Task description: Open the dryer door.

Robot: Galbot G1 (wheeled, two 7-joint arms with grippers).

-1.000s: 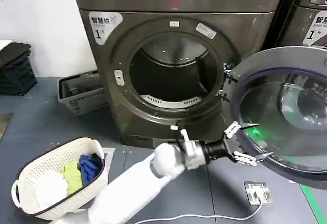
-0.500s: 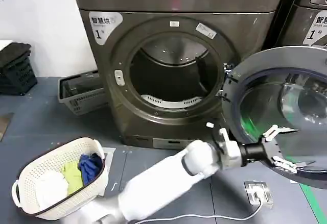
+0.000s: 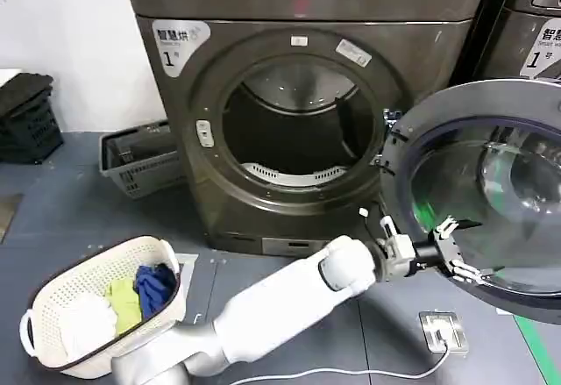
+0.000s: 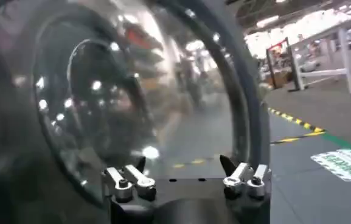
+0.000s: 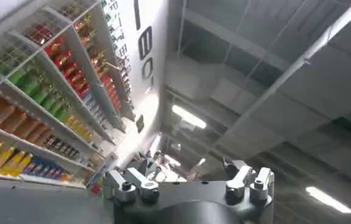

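Spreading its fingers, the left gripper point(image 3: 453, 253) hovers against the tinted glass of the dryer door point(image 3: 491, 192) — swung wide open at the frame's right — beside the dryer point(image 3: 298, 96); the right gripper point(image 5: 187, 176), fingers likewise parted, points at a ceiling.

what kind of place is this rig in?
Likely a laundry mock-up inside a big hall or shop: numbered dryer with door open, second machine beside it, laundry basket; the right wrist view shows stocked shelves.
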